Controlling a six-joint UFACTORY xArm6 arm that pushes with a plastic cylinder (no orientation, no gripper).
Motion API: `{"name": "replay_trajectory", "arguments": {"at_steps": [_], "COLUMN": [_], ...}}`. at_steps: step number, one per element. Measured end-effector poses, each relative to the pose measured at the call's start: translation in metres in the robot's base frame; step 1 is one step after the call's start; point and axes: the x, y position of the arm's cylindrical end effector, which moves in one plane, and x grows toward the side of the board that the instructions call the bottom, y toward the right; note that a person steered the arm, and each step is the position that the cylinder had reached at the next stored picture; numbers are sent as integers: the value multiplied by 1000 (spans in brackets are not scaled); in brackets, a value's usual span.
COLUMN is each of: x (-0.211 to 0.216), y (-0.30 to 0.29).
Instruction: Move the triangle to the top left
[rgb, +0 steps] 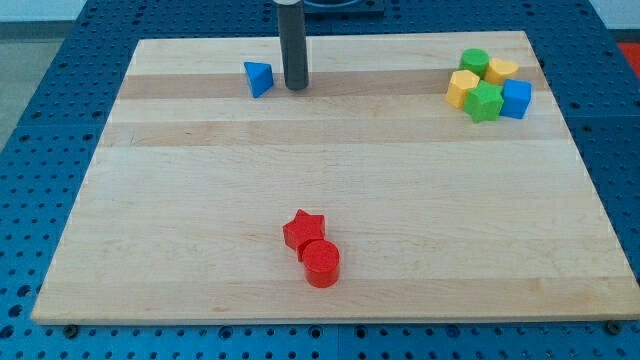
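The blue triangle lies on the wooden board near the view's top, left of centre. My tip stands just to the right of the triangle, a small gap apart from it. The dark rod rises straight up out of the view's top edge.
A red star and a red cylinder touch each other near the view's bottom centre. At the top right sits a cluster: a green cylinder, a yellow heart, a yellow hexagon, a green star and a blue cube.
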Motion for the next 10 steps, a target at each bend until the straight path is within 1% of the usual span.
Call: {"name": "replay_trajectory", "arguments": {"at_steps": [1, 4, 8, 10], "x": [0, -12, -24, -27], "y": [-3, -67, -137, -155]}}
